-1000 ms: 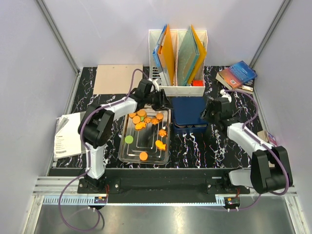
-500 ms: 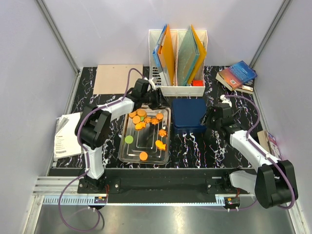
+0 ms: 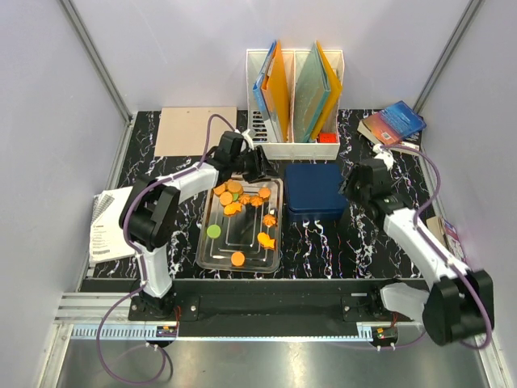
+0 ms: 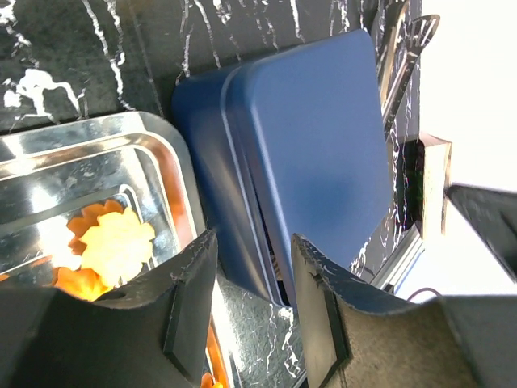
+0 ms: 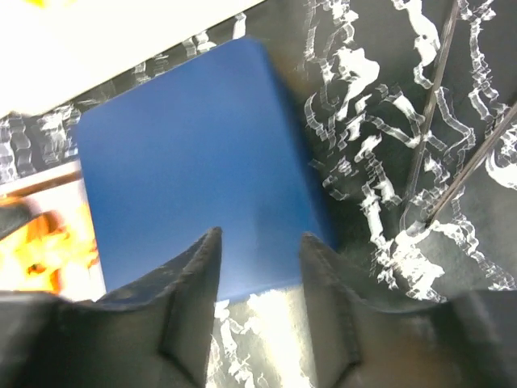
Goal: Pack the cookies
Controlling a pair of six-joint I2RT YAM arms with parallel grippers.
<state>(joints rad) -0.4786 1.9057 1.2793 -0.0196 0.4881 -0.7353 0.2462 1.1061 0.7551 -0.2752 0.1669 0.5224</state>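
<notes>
Orange cookies [image 3: 241, 196] lie bunched at the far end of a metal tray [image 3: 205, 255], with a green one [image 3: 213, 231] and more orange ones [image 3: 264, 240] nearer me. A blue tin [image 3: 315, 192] with its lid on sits right of the tray. My left gripper [image 3: 260, 167] is open and empty at the tin's far left corner. In the left wrist view [image 4: 252, 315] the lid [image 4: 315, 145] sits slightly askew beside a flower-shaped cookie [image 4: 118, 242]. My right gripper [image 3: 353, 190] is open and empty at the tin's right edge, over the tin [image 5: 194, 186] in the right wrist view [image 5: 258, 299].
A white file holder [image 3: 296, 101] with folders stands just behind the tin. Books [image 3: 393, 125] lie at the back right, a cardboard sheet [image 3: 195, 130] at the back left, and a booklet [image 3: 111, 224] at the left edge.
The blue lid, held raised between both grippers a second ago, now lies flat on the tin. Both grippers have let go and drawn slightly outward.
</notes>
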